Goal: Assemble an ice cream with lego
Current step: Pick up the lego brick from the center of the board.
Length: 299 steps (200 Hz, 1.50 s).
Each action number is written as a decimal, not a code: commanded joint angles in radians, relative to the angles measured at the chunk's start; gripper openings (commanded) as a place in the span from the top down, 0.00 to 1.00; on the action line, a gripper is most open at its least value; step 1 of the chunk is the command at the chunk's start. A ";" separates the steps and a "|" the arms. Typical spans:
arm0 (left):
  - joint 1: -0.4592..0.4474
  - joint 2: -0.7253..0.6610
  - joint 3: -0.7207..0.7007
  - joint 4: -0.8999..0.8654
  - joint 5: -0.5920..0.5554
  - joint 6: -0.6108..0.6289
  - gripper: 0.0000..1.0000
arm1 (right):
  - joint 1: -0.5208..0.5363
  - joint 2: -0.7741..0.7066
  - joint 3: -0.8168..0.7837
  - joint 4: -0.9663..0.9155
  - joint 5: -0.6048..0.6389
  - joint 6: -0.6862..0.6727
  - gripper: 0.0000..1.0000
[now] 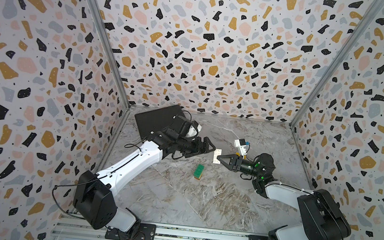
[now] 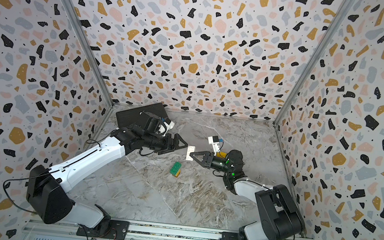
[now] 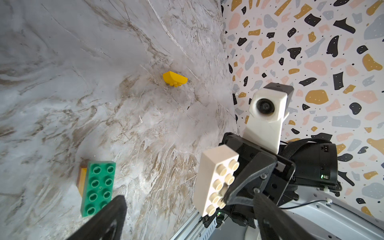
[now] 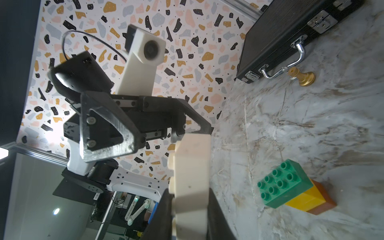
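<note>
we see a ribbed black hard case with a chrome handle and latches lying in the far left corner of the grey-brown marbled tabletop. just beside its handle we find a small gold chess-like figurine. speckled terrazzo-patterned walls enclose three sides.

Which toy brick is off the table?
The white brick: the right pincer holds it aloft, while the green-topped stack and the half-round yellow brick lie on the table.
</note>
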 commanded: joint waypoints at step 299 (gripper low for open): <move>-0.127 0.191 0.162 -0.170 -0.159 0.116 0.99 | 0.070 -0.282 0.061 -0.760 0.308 -0.483 0.50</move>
